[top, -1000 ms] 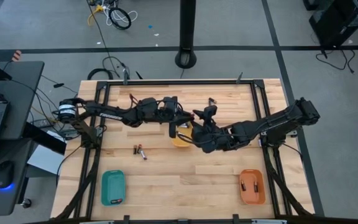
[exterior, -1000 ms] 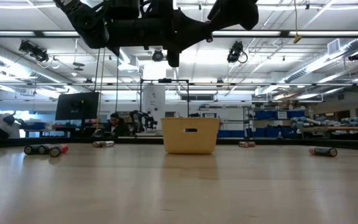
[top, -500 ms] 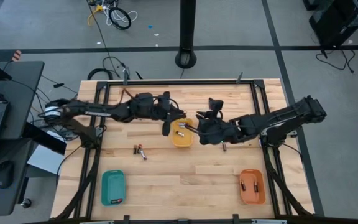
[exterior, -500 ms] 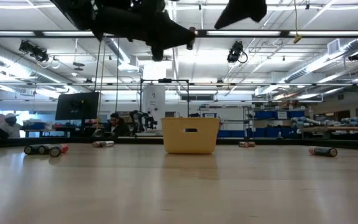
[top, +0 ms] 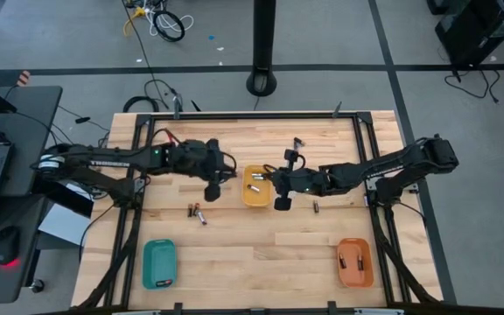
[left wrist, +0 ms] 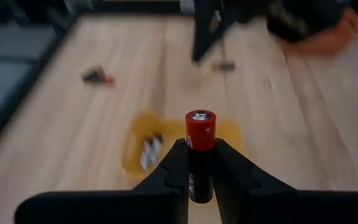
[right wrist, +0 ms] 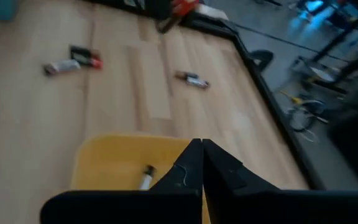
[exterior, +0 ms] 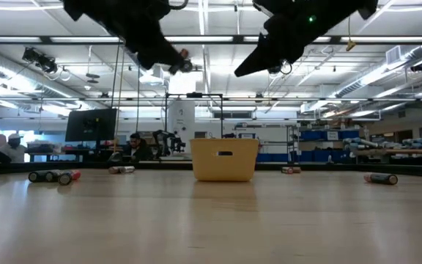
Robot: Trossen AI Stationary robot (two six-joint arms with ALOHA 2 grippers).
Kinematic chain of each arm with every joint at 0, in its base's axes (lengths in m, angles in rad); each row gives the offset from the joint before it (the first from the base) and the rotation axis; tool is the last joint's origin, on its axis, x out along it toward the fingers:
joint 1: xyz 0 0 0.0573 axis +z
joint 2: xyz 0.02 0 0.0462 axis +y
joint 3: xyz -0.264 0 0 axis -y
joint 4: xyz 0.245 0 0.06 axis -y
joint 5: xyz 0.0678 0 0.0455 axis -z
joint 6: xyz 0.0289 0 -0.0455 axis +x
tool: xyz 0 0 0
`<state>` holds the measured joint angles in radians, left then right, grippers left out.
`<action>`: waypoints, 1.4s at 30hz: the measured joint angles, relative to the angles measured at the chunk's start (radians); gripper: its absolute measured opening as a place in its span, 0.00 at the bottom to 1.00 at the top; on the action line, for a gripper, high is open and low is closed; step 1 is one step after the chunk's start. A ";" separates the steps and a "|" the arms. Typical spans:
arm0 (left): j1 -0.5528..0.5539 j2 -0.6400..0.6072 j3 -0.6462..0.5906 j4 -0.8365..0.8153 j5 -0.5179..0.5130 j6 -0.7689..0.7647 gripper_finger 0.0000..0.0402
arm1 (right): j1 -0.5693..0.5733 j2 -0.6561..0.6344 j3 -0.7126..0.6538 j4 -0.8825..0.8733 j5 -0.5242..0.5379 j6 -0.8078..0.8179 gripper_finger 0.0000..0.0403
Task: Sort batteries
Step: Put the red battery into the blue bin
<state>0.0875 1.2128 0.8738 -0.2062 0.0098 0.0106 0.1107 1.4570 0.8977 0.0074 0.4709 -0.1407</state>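
My left gripper (top: 211,191) hangs above the table just left of the yellow tray (top: 255,194) and is shut on a battery (left wrist: 201,132) that has a red top end. My right gripper (top: 281,203) hovers shut and empty at the tray's far right corner; in its wrist view the fingers (right wrist: 202,163) meet with nothing between them. The yellow tray (right wrist: 117,163) holds a few batteries (top: 254,181). Loose batteries (top: 198,213) lie on the wood to the tray's left, and another battery (top: 315,207) lies to its right. My left gripper pinches the battery's dark lower body (left wrist: 199,174) between its two fingers (left wrist: 169,177). The red end (left wrist: 201,121) sticks out past the fingertips. The fingers slant downward from the table's left side. The battery is lifted clear, high above the table (exterior: 183,54).
A teal tray (top: 158,263) stands near the front left. An orange tray (top: 354,262) with batteries stands at the front right. More batteries (top: 297,142) lie near the far edge. A black frame (top: 252,115) borders the table. Bare wood lies between the front trays.
My left gripper has carried its battery from the yellow tray's far left corner toward the table's left and tipped down from pointing about level. My right gripper has come lower.
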 joint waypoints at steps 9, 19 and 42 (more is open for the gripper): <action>-0.155 -0.035 0.000 -0.302 -0.043 -0.160 0.12 | -0.072 0.004 -0.065 0.145 -0.340 -0.010 0.01; -0.410 -0.044 0.010 -0.516 -0.044 -0.453 0.12 | -0.152 0.031 -0.065 0.216 -0.535 -0.064 0.01; -1.004 0.085 0.074 -0.717 -0.016 -1.169 0.12 | -0.199 0.031 -0.065 0.250 -0.552 -0.092 0.01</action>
<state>-0.9167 1.2980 0.9475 -0.9236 -0.0061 -1.1582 -0.0887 1.4883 0.8322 0.2577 -0.0808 -0.2323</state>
